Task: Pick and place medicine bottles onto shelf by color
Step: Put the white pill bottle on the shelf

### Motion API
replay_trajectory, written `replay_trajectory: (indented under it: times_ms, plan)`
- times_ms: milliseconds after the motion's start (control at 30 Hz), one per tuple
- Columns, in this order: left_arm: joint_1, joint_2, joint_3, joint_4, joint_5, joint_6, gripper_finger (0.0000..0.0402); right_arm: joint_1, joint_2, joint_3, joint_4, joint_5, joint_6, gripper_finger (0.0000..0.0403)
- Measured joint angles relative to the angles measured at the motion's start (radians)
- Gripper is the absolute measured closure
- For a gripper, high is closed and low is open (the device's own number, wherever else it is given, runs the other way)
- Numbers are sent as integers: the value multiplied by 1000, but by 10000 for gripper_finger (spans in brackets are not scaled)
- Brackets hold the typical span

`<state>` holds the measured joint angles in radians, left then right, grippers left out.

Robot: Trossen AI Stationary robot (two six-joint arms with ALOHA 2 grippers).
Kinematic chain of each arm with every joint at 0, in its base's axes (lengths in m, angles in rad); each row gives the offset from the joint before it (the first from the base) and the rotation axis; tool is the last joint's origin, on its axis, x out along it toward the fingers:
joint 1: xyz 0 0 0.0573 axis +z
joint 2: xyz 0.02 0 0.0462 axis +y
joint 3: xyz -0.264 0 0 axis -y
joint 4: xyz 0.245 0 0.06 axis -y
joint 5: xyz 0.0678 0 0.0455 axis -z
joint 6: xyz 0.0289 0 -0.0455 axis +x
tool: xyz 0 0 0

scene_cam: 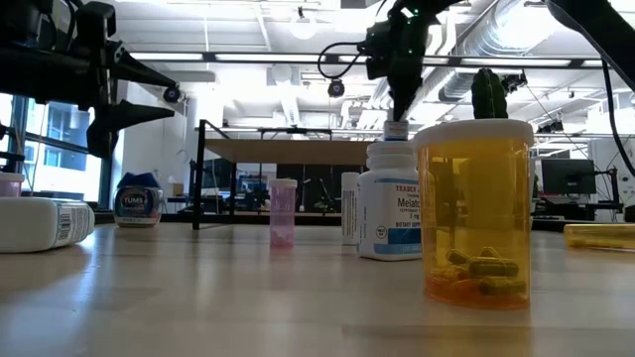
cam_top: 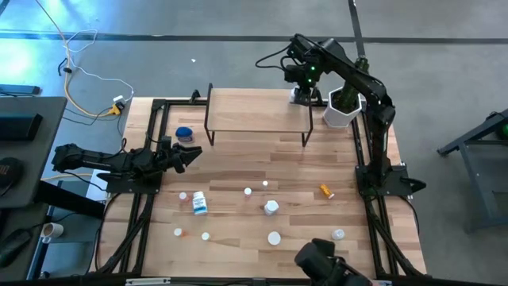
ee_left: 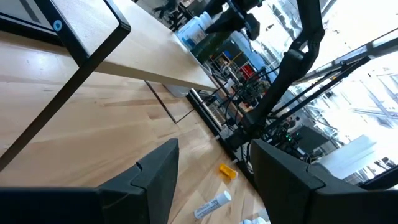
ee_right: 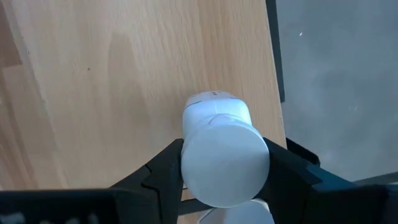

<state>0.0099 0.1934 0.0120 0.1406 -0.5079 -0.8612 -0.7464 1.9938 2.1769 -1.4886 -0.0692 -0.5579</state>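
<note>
White bottle (ee_right: pixel 225 158) sits clamped between the right gripper's (cam_top: pixel 302 93) fingers (ee_right: pixel 163 168), cap toward the wrist camera, over the shelf (cam_top: pixel 258 113) board at its right end, close to the edge. Whether its base touches the board I can't tell. Step in hand: placing a white bottle on the shelf. Judged next: lower until it stands, let go, lift straight up so the fingers don't tip it; the board edge is just beside the bottle, so little margin there.

Left gripper (cam_top: pixel 187 156) hangs off the shelf's left end, jaws apart with nothing between them, pointing across the table in front of the board. A blue-lidded jar (cam_top: pixel 184 133) lies just beside it.

Most of the sorting looks undone: bottles are scattered on the table (cam_top: pixel 238 171) nearer the camera than both grippers, among them a blue-labelled white bottle (cam_top: pixel 198 203), a white bottle (cam_top: pixel 271 208) and an orange vial (cam_top: pixel 326 191), well apart from the shelf. Low view shows an orange pill bottle (scene_cam: pixel 474 211) up close, and a pink vial (scene_cam: pixel 283 212) farther off.

A plant pot (cam_top: pixel 342 109) stands just right of the right gripper, off the shelf end; risk of a bump on retreat.

Table is light wood planks on a black frame. Room: grey floor, cables at left, open ceiling with ducts and lights.
</note>
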Motion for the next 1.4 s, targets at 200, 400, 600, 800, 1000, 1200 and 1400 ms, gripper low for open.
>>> replay_trajectory:
  times_ms: [200, 400, 600, 800, 1000, 1200, 1400]
  plan:
    - [0, 0, 0, 0, 29, 0, 213, 0, 0, 0, -1, 0, 0, 237]
    - [0, 0, 0, 0, 33, 0, 212, 0, 0, 0, -8, 0, 2, 237]
    - [0, 0, 0, 0, 33, 23, 201, 1, 0, 0, -4, 0, 2, 221]
    - [0, 0, 0, 0, 33, 26, 183, 1, 0, 0, -4, 1, 11, 192]
    - [0, 0, 0, 0, 34, 32, 173, 1, 0, 0, 4, 1, 11, 188]
    - [0, 0, 2, 98, 29, 176, 174, 1, -13, 1, 15, 3, 34, 187]
    - [0, 0, 72, 76, 22, 334, 174, 1, -38, 1, 21, 6, 56, 187]
